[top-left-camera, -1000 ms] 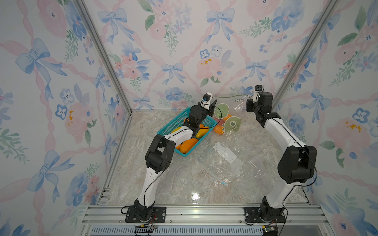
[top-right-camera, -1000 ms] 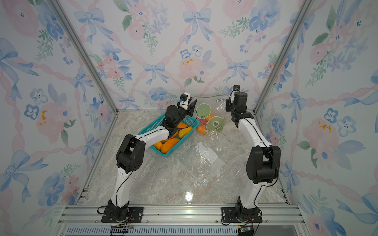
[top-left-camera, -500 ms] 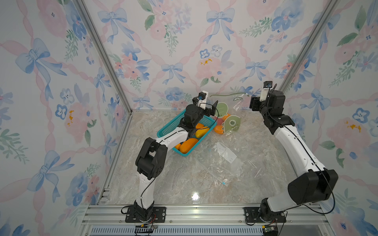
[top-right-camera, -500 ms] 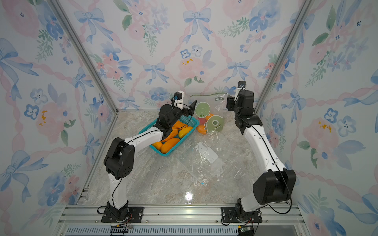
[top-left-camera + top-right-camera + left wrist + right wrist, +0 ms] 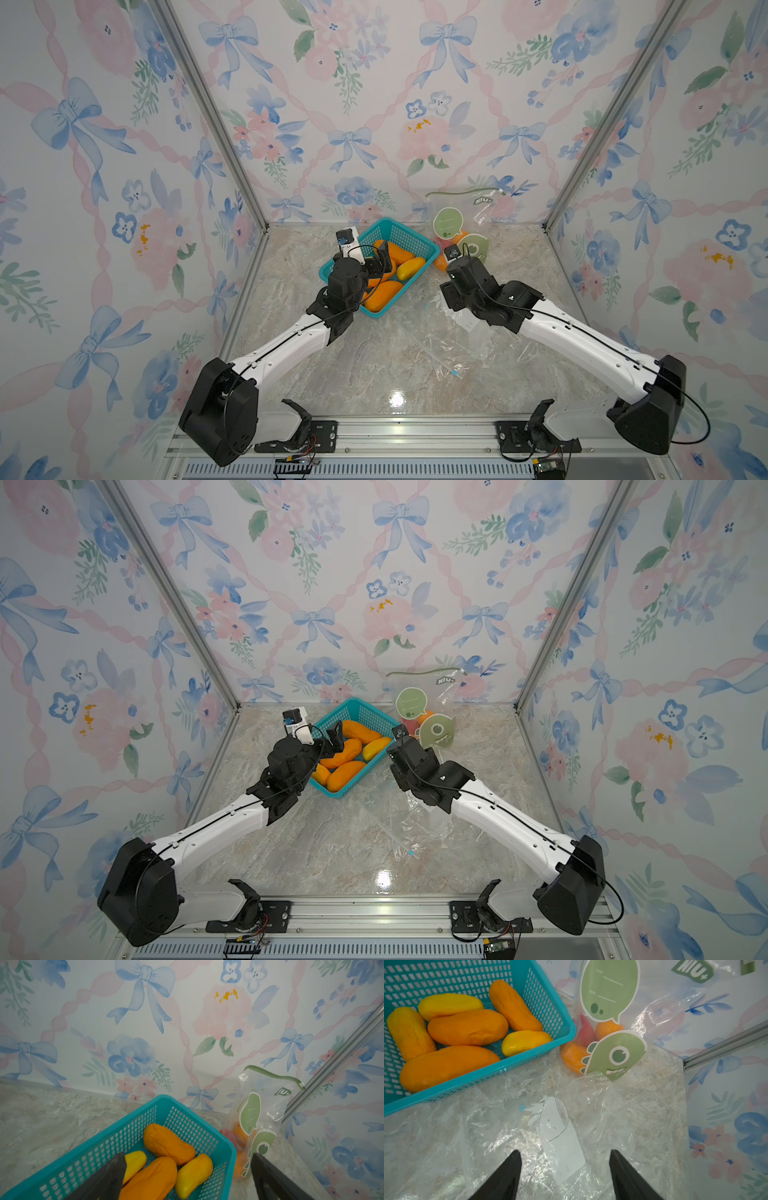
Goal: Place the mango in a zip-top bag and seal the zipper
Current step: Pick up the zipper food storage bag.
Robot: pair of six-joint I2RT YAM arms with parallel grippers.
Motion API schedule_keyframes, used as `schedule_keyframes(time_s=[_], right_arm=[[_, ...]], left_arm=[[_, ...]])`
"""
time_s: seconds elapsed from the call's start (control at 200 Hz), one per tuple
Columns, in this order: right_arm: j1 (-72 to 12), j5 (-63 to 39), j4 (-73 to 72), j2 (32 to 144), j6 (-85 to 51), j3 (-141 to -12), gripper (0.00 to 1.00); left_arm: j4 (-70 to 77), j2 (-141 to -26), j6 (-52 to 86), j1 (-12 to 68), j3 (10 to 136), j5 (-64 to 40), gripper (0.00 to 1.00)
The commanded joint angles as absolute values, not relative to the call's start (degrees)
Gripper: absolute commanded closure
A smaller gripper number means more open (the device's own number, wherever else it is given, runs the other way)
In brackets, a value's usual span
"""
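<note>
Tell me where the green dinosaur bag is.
In both top views the dinosaur bag leans against the back wall, right of centre, just right of the teal basket, with fruit inside.

Light is bright, even and diffuse, falling from overhead; colours read clean throughout. In both top views one hard white glare spot sits on the polished tabletop point(image 5: 397, 400) point(image 5: 383, 880) near its front edge, and shadows are faint and soft-edged. The wide lens splays the corner posts point(image 5: 212, 112) outward toward the picture edges. In the right wrist view the clear bag point(image 5: 550, 1126) is streaked with small white glints along its creases, while the mangoes point(image 5: 467, 1027) are sharp. The fingers point(image 5: 110, 1180) of the left gripper point(image 5: 188, 1155) and of the right gripper point(image 5: 564, 1152) show as soft dark wedges, too near the wrist lenses to be in focus
</note>
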State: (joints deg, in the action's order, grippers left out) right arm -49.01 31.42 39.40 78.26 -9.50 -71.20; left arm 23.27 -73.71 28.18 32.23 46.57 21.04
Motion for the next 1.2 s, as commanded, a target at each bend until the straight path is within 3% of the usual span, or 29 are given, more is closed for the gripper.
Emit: schedule_keyframes(time_s=[0.0,0.205,0.4,0.585,0.83,0.985,1.195], right_arm=[[-55.3,33.3,46.8,80.4,-17.5,-68.7,0.30],[-62.4,28.9,45.3,89.8,-19.1,-67.7,0.29],[-63.4,27.9,43.0,97.6,-17.3,-68.6,0.30],[-63.4,27.0,40.7,102.3,-16.0,-69.5,0.39],[-63.3,27.8,39.1,106.5,-15.9,-70.4,0.41],[-61.6,30.1,37.9,106.9,-18.4,-69.4,0.56],[-59.9,30.6,35.5,107.7,-17.8,-68.3,0.58]], left_arm=[[10.0,-70.5,37.7,32.5,42.4,23.8,0.02],[9.0,-59.5,46.5,32.9,27.8,26.5,0.02],[8.9,-52.5,48.4,32.9,21.3,29.1,0.02],[8.9,-52.8,50.8,32.8,19.7,30.7,0.02],[8.8,-53.1,52.3,32.6,18.6,32.3,0.02],[8.9,-53.2,52.2,32.2,18.6,32.5,0.02],[8.9,-54.4,52.4,31.8,18.6,32.4,0.02]])
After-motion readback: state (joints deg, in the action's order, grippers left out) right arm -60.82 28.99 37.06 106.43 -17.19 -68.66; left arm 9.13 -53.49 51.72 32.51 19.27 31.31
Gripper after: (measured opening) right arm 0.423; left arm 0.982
